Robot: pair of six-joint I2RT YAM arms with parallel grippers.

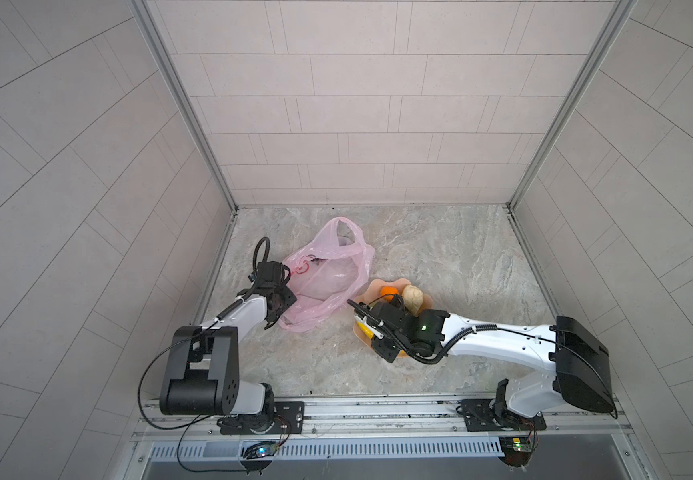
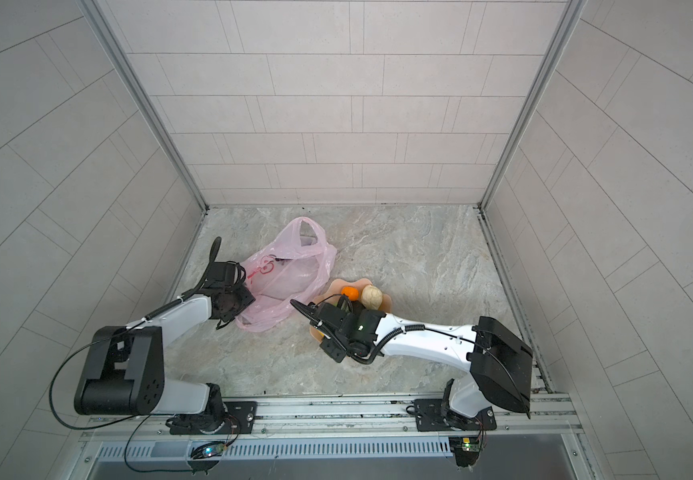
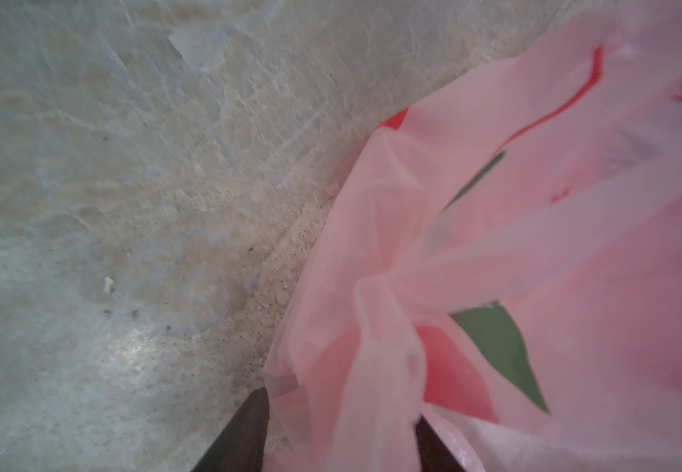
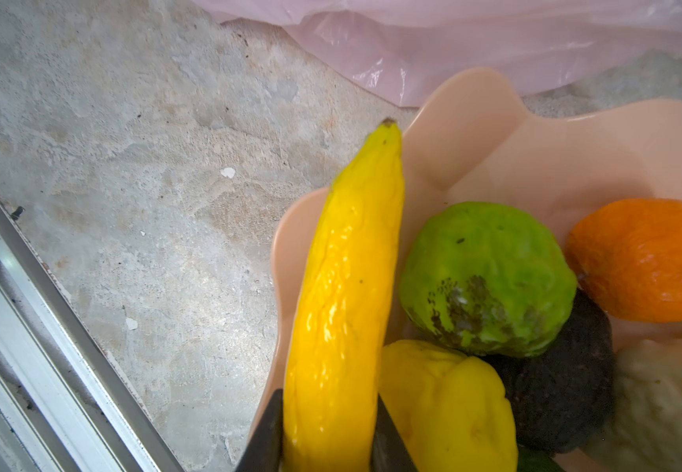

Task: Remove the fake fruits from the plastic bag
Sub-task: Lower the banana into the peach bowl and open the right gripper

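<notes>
Jaws on your right gripper point(image 4: 325, 433) were closed on the banana point(image 4: 343, 286). You held it lengthwise across the dish point(image 4: 576, 155) rim, tip past the edge. Packed beside it in the dish lay a green fruit point(image 4: 486, 278), a bumpy yellow one point(image 4: 445, 408), a dark one point(image 4: 556, 400), an orange one point(image 4: 650, 261) and a cream one point(image 4: 666, 404). Your left gripper point(image 3: 341, 437) had its jaws about half apart with a bunched fold of the bag point(image 3: 494, 245) between them; can't tell if it was pinched. The bag lay slumped on the table point(image 1: 440, 257) just beside the dish, far-left of it, one handle point(image 1: 327, 235) looped up at its far end.
</notes>
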